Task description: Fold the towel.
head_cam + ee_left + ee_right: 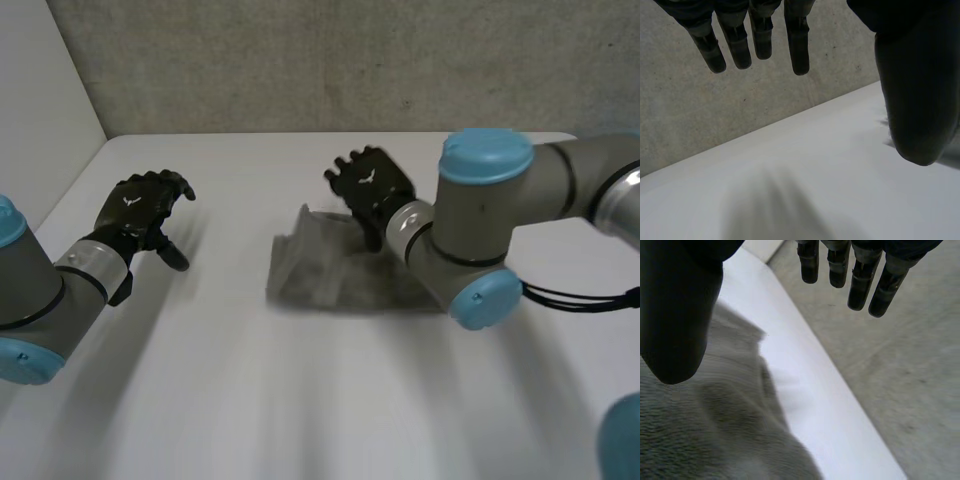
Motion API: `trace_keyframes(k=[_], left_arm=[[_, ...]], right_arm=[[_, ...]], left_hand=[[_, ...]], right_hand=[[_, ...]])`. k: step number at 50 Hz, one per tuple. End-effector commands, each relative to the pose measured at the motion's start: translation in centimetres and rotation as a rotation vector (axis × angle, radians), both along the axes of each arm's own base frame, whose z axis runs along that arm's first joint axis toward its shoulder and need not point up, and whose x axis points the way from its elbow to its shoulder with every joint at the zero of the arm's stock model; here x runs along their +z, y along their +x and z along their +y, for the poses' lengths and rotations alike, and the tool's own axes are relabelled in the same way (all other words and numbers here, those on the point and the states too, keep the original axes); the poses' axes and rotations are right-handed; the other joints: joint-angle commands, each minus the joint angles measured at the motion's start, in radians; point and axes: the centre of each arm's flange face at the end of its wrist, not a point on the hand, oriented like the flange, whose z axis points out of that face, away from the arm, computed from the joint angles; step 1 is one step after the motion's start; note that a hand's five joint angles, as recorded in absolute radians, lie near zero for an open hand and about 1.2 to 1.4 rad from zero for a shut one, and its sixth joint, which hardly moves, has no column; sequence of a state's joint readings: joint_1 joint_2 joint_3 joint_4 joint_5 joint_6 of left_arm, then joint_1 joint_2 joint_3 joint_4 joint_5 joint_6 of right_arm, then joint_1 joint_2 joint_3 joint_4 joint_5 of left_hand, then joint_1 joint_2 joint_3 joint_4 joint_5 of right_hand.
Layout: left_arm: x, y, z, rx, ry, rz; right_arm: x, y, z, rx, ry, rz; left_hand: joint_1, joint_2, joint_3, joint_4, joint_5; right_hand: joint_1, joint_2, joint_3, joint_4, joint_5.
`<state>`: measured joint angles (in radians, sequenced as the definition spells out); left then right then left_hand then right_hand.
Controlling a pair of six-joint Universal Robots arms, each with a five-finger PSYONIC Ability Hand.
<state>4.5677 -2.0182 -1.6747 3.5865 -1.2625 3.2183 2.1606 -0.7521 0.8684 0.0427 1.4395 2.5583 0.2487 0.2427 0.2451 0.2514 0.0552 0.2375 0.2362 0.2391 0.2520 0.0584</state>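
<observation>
On the table (300,400), towel (325,268) beneath right hand (368,185), fingers (860,287) clear of it.

1. This looks like a robotics lab or test cell, though little of the room shows.
2. A left arm (45,290) and a right arm (490,225), grey with light-blue caps, end in a black left hand (140,205) and right hand (368,182) over a plain white table (300,400).
3. A bare, rough grey wall (350,60) backs the table, and a white panel (40,80) closes one side.
</observation>
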Motion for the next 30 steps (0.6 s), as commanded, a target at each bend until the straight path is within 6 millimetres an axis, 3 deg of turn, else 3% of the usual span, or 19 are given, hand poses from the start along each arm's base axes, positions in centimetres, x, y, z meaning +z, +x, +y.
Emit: trace_keyframes(k=[1, 4, 5, 7, 8, 10, 13, 15, 23, 30], left_arm=[[-0.1, -0.2, 0.3, -0.007, 0.006, -0.001], [-0.2, -0.3, 0.4, -0.013, 0.009, -0.001], [-0.2, -0.3, 0.4, -0.013, 0.009, -0.001], [-0.3, -0.7, 0.8, -0.034, 0.013, -0.005], [-0.3, -0.7, 0.8, -0.034, 0.013, -0.005], [-0.4, -1.9, 1.7, -0.092, 0.016, -0.005], [-0.4, -3.1, 2.6, -0.147, 0.017, -0.003], [-0.4, -5.2, 4.4, -0.268, 0.017, -0.004], [-2.0, -8.4, 6.7, -0.422, 0.050, -0.019], [-3.4, -10.0, 7.0, -0.473, 0.037, -0.105]], right_arm=[[2.9, -3.8, 0.4, -0.091, 0.001, -0.002], [2.4, -6.5, 0.5, -0.137, 0.043, 0.022], [2.4, -6.5, 0.5, -0.137, 0.044, 0.022], [0.6, -9.1, 0.6, -0.192, 0.106, 0.055], [0.6, -9.2, 0.6, -0.193, 0.106, 0.055], [-1.7, -11.3, 0.8, -0.227, 0.167, 0.077], [-2.8, -12.2, 0.9, -0.236, 0.193, 0.081], [-3.9, -13.5, 1.2, -0.235, 0.212, 0.069], [-3.8, -14.6, 1.4, -0.245, 0.230, -0.017], [-4.5, -14.4, 1.4, -0.227, 0.250, -0.058]], left_hand=[[-0.068, -0.062, -0.064, -0.070, -0.049], [-0.068, -0.062, -0.064, -0.070, -0.049], [-0.068, -0.062, -0.064, -0.070, -0.049], [-0.059, -0.053, -0.055, -0.061, -0.040], [-0.059, -0.053, -0.055, -0.061, -0.040], [-0.053, -0.047, -0.049, -0.056, -0.034], [-0.050, -0.044, -0.046, -0.053, -0.031], [-0.044, -0.038, -0.040, -0.047, -0.025], [-0.026, -0.020, -0.023, -0.029, -0.007], [-0.026, -0.020, -0.023, -0.029, -0.007]], right_hand=[[-0.063, -0.062, -0.065, -0.077, -0.058], [-0.063, -0.062, -0.065, -0.077, -0.058], [-0.063, -0.062, -0.065, -0.077, -0.058], [-0.063, -0.062, -0.065, -0.077, -0.058], [-0.063, -0.062, -0.065, -0.077, -0.058], [-0.063, -0.062, -0.065, -0.077, -0.058], [-0.063, -0.062, -0.065, -0.077, -0.058], [-0.063, -0.062, -0.065, -0.077, -0.058], [-0.063, -0.062, -0.065, -0.077, -0.058], [-0.003, -0.001, -0.004, -0.017, 0.002]])
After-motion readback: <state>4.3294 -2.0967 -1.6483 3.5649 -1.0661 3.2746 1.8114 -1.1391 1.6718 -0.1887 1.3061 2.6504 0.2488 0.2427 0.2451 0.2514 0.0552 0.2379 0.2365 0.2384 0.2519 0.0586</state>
